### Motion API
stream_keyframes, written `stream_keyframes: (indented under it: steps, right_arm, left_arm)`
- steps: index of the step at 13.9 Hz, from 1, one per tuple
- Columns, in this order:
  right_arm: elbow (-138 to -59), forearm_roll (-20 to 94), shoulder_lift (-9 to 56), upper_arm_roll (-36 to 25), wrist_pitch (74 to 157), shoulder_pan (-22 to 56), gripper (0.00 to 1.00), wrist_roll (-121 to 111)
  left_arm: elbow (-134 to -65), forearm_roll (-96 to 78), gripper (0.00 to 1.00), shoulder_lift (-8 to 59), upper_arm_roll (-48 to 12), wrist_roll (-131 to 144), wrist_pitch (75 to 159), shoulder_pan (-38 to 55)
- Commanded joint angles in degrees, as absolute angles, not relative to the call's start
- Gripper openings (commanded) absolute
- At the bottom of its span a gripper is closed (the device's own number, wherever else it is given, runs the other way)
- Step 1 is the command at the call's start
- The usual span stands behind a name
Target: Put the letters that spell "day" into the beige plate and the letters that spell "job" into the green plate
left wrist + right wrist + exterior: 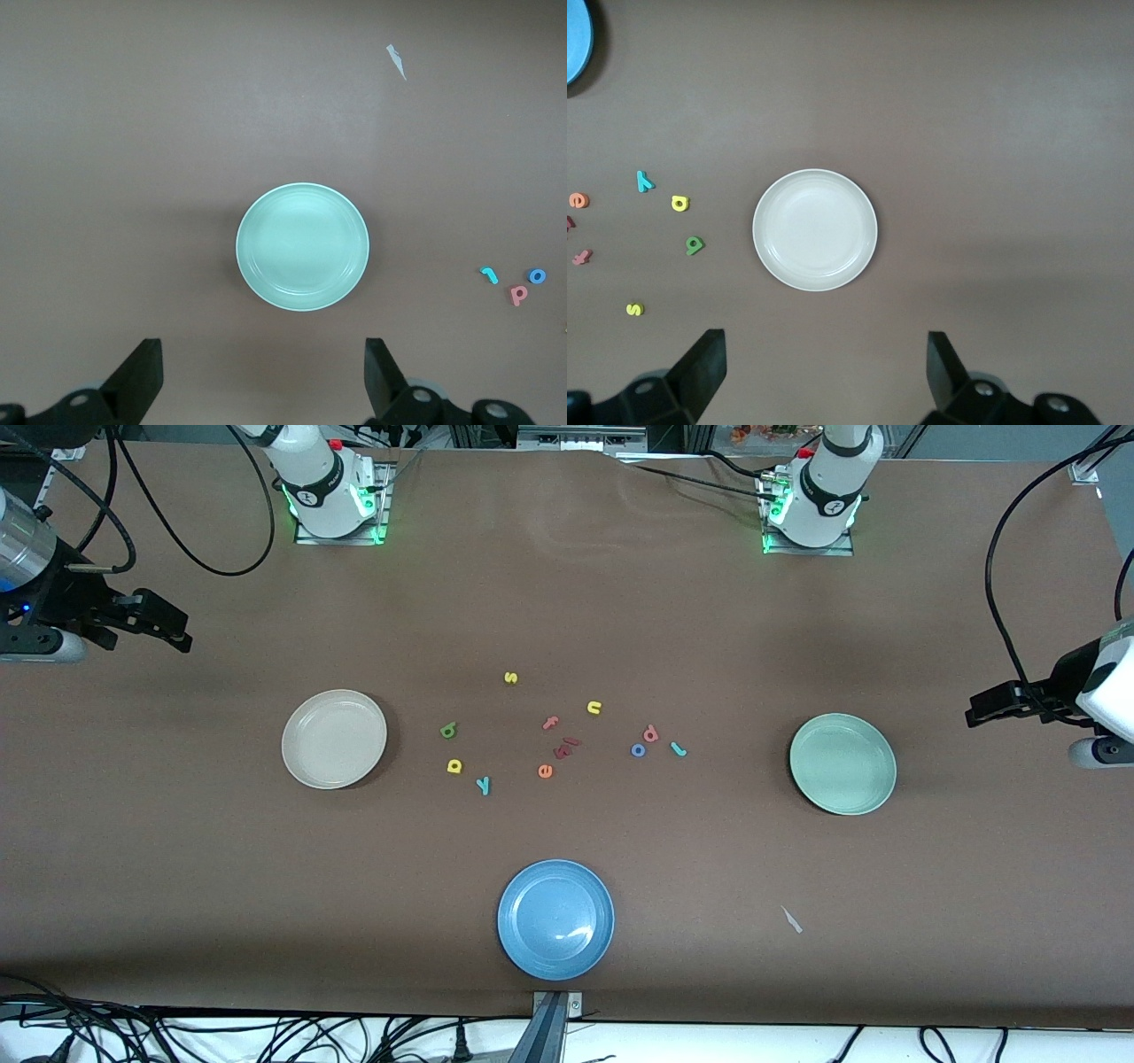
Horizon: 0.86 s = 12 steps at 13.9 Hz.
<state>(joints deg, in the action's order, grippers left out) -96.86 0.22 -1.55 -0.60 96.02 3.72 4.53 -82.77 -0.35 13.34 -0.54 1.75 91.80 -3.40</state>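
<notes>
A brown table [567, 602] lay under both arms, nothing yet sorted. The right gripper [819, 372] hung with fingers wide apart and empty at its end of the table, the beige plate [766, 257] bare ahead of it; the green "d" [448, 731], yellow "a" [454, 766] and teal "y" [484, 785] lay just past that plate. The left gripper [261, 376] waited likewise spread before the empty green plate [252, 274], with the teal "j" [678, 749], blue "o" [638, 750] and pink "b" [651, 733] past it. The first pickup seemed pending: it called for a precise descent over one tiny letter.
</notes>
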Motion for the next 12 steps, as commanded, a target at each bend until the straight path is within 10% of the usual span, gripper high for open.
stream_keyframes:
  steps: [1,12]
  right_arm:
    - [-96.9,0.8,-1.3,-0.3,96.5,3.8,1.00,5.0]
    - [-96.9,0.7,-1.1,-0.2,96.9,4.0,1.00,5.0]
  left_arm:
    - [-82.7,-2.1,1.00,12.8,-0.1,0.7,91.0,-3.4]
    - [-82.7,-2.1,1.00,12.9,-0.1,0.7,91.1,-3.4]
